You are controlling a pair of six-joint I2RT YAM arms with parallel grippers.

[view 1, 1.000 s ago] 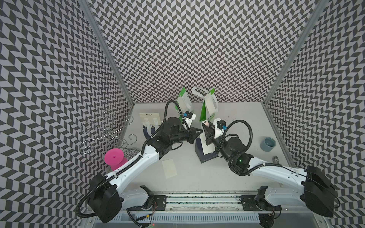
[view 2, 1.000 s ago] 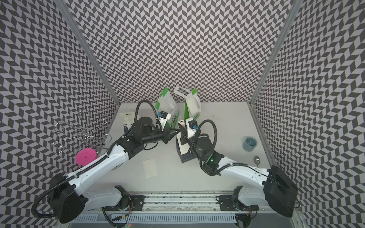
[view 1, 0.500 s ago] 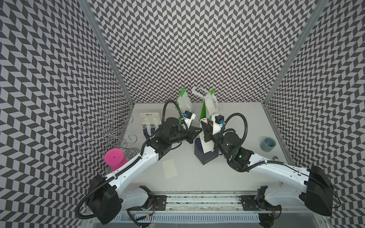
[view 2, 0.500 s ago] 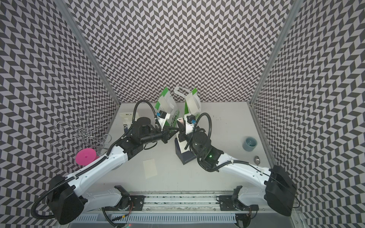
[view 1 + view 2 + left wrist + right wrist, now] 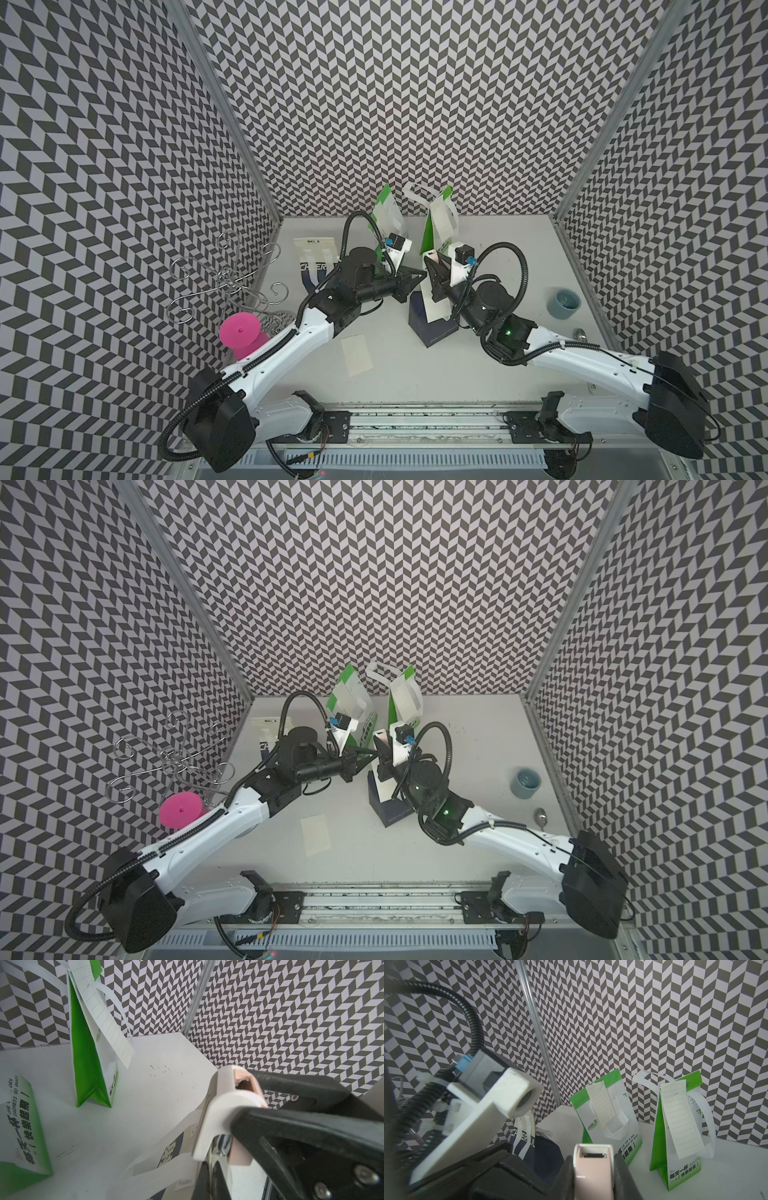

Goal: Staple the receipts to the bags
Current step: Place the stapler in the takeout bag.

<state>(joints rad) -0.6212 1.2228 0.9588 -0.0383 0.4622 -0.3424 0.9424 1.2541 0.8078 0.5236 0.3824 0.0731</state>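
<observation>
While a navy bag (image 5: 312, 266) stands at the far left of the table (image 5: 498, 374) and a loose receipt (image 5: 356, 355) lies nearer the front edge, the left gripper (image 5: 419, 275) sits with its jaws closed together at the top edge of the nearer navy bag (image 5: 432, 328); whether paper is pinched there cannot be told. Behind it, one green bag (image 5: 383, 208) and another green bag (image 5: 428, 239) stand upright near the back wall, each with a hung receipt (image 5: 601, 1105) down its face. To the right, the right gripper (image 5: 435, 268) clamps a pink stapler (image 5: 592, 1169) between narrow-set jaws, its mouth at the nearer navy bag's top.
</observation>
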